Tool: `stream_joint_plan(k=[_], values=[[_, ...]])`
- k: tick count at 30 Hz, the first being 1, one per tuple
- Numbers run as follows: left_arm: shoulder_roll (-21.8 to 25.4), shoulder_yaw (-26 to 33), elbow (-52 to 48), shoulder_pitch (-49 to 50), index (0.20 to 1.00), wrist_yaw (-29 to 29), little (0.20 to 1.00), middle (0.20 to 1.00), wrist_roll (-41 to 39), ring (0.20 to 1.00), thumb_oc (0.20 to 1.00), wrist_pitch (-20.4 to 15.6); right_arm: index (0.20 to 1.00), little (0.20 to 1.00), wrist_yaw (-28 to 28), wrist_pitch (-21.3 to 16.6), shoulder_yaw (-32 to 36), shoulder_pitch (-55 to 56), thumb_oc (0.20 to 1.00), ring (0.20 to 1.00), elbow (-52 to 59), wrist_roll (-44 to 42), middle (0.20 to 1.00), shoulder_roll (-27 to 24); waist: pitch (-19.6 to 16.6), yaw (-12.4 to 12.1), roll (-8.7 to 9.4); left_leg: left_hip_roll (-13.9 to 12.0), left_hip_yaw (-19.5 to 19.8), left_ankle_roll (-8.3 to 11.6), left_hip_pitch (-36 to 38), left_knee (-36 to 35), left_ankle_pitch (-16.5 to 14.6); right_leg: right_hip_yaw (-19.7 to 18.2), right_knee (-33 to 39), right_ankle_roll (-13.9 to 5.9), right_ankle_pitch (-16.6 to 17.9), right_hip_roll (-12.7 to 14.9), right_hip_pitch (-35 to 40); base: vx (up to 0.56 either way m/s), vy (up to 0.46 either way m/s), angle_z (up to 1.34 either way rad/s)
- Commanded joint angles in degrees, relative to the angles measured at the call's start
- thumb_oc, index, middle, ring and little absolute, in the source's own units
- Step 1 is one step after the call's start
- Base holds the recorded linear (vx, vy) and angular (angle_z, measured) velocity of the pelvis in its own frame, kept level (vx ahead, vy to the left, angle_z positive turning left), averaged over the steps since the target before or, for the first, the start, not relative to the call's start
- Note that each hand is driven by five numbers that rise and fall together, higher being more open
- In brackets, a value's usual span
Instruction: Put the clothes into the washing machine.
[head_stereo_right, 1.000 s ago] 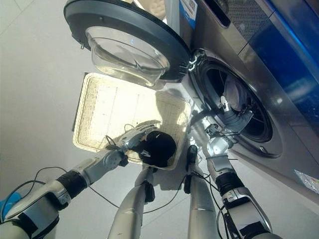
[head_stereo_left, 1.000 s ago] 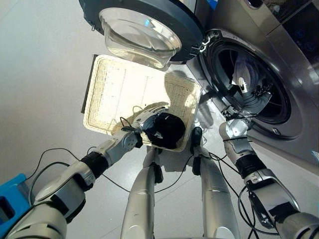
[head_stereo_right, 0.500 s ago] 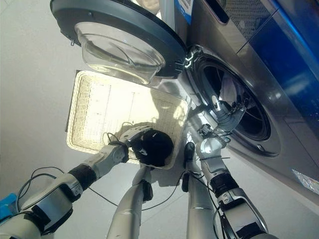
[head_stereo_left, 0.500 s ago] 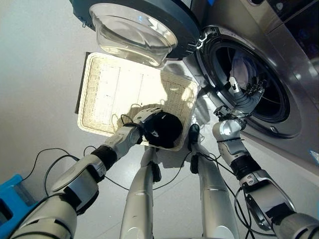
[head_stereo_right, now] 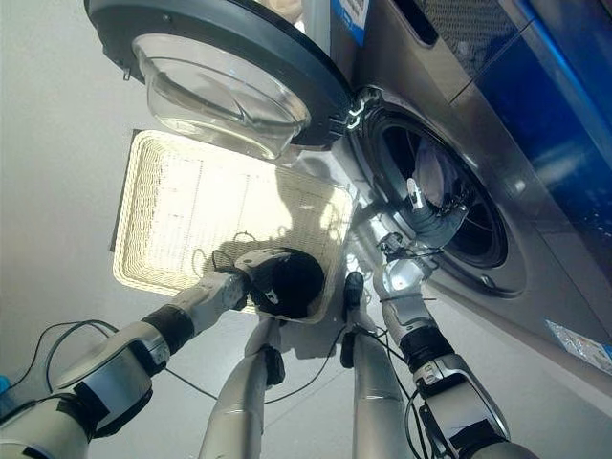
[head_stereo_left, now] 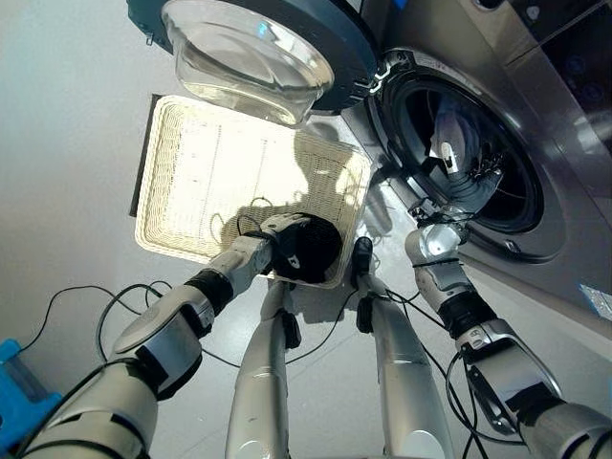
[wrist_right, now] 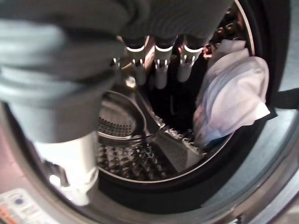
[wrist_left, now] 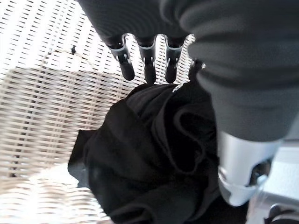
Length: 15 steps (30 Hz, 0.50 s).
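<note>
While the left hand (head_stereo_left: 277, 239) rests in the white woven plastic basket (head_stereo_left: 191, 182), its fingers (wrist_left: 145, 63) reach straight down onto the crumpled black garment (head_stereo_left: 311, 251) at the basket's near corner, not curled round it. The right hand (head_stereo_left: 470, 182), fingers relaxed and holding nothing, sits at the silver front-loading washing machine's (head_stereo_left: 535, 124) open drum mouth beside the basket; a white cloth (wrist_right: 233, 93) lies inside.

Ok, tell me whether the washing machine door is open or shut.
Open: the round glass door is swung away above the wicker basket, leaving the drum exposed.
</note>
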<state>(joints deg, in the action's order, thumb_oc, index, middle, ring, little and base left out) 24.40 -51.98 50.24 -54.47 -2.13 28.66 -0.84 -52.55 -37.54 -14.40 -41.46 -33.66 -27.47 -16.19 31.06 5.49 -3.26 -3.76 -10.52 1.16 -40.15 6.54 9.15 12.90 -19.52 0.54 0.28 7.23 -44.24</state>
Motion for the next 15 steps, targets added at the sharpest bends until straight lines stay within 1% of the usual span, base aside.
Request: stream_joint_plan(k=[1,3,8,10,11,12,13,14,15], values=[[-0.90,-0.84,0.60,0.10,1.000,-0.78,1.000,1.000,4.36,1.000,1.000,-1.37,1.000,1.000,1.15,-4.19,2.13,-0.06,1.000,1.000,1.14,-2.02,1.000,0.50,-1.26,-1.20,0.91,1.34,-5.14,2.49,0.16,3.97,-5.03,0.66,1.85,-8.27,4.79,0.24,0.33,0.01,-0.027,0.04],[-1.01,-0.97,0.38,0.08,1.000,-1.05,1.000,1.000,4.72,1.000,1.000,-1.07,1.000,1.000,1.13,-4.21,2.13,0.01,1.000,1.000,1.26,-2.10,1.000,0.58,-1.26,-1.20,0.92,1.38,-5.04,2.50,0.04,3.95,-5.01,0.66,1.88,-8.28,4.84,0.26,0.25,0.00,0.000,0.00],[-1.11,-1.98,-0.32,-0.04,1.000,-2.27,1.000,1.000,10.35,1.000,1.000,0.67,1.000,1.000,1.93,-4.22,2.68,0.58,1.000,1.000,1.65,-3.15,1.000,1.18,-1.26,-1.20,0.95,1.43,-4.70,2.47,-0.34,3.63,-4.97,0.69,2.13,-8.38,5.10,0.35,-0.24,0.00,0.000,0.00],[-1.11,-2.14,-0.30,-0.10,1.000,-2.01,1.000,1.000,11.03,1.000,1.000,0.96,1.000,1.000,1.97,-4.40,2.68,0.58,1.000,1.000,1.49,-3.34,1.000,1.23,-1.26,-1.23,0.97,1.45,-4.70,2.46,-0.35,3.59,-4.96,0.78,2.19,-8.40,5.13,0.38,-0.21,0.00,-0.013,0.02],[-1.15,-3.04,0.23,-0.38,1.000,0.79,1.000,1.000,14.72,1.000,1.000,2.67,1.000,1.000,2.15,-4.86,2.70,0.65,1.000,1.000,1.49,-5.18,1.000,1.43,-1.26,-1.27,1.20,1.40,-4.74,2.50,-0.60,3.52,-4.82,1.16,2.41,-8.49,5.28,0.55,-0.22,0.00,-0.025,0.05],[-1.16,-3.13,0.29,-0.44,1.000,1.09,1.000,1.000,15.17,1.000,1.000,2.92,1.000,1.000,2.22,-4.96,2.71,0.66,1.000,1.000,1.49,-5.41,1.000,1.42,-1.26,-1.27,1.23,1.39,-4.74,2.51,-0.65,3.51,-4.81,1.20,2.47,-8.50,5.31,0.57,-0.22,0.00,-0.035,0.06],[-1.18,-3.50,0.07,-0.57,1.000,2.07,1.000,1.000,16.40,1.000,1.000,4.44,1.000,1.000,2.23,-5.58,2.66,0.87,1.000,1.000,1.52,-5.50,1.000,1.55,-1.26,-1.27,1.34,1.31,-4.60,2.56,-1.12,3.60,-4.74,1.24,2.49,-8.55,5.47,0.63,-0.58,0.00,-0.013,0.04],[-1.18,-3.51,0.07,-0.57,1.000,2.07,1.000,1.000,16.40,1.000,1.000,4.46,1.000,1.000,2.20,-5.58,2.66,0.87,1.000,1.000,1.53,-5.47,1.000,1.56,-1.26,-1.28,1.34,1.31,-4.60,2.56,-1.13,3.61,-4.74,1.24,2.48,-8.55,5.47,0.63,-0.58,0.00,-0.017,0.04],[-1.18,-3.83,-0.01,-0.63,1.000,2.91,1.000,1.000,17.12,1.000,1.000,5.81,1.000,1.000,2.16,-6.03,2.49,1.03,1.000,1.000,1.75,-5.54,1.000,1.52,-1.26,-1.24,1.48,1.37,-4.47,2.61,-1.50,3.58,-4.64,1.24,2.65,-8.56,5.72,0.58,-0.89,0.00,-0.006,0.03]])
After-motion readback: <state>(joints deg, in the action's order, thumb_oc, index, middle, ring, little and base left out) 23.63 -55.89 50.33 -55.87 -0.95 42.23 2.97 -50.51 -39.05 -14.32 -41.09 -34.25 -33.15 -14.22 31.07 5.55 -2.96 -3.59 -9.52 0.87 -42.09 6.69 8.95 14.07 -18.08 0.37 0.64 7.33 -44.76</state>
